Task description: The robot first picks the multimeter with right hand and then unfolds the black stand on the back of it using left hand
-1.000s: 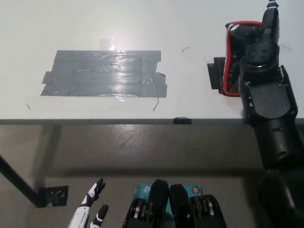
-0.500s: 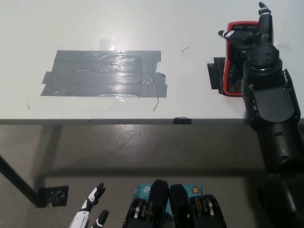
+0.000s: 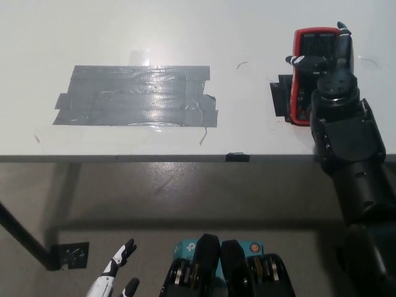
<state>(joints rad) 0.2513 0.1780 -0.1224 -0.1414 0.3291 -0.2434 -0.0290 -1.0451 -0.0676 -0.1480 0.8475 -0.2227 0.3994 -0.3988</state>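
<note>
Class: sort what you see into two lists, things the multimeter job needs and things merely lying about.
Needed: multimeter; right hand over it, fingers apart; left hand resting low, off the table.

Lying about: grey tape patch; black tape mark on the white table edge.

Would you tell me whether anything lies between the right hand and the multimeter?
Nothing visible does. The right hand is directly over the multimeter at the table's right side, fingers apart, not clearly closed on it.
</note>
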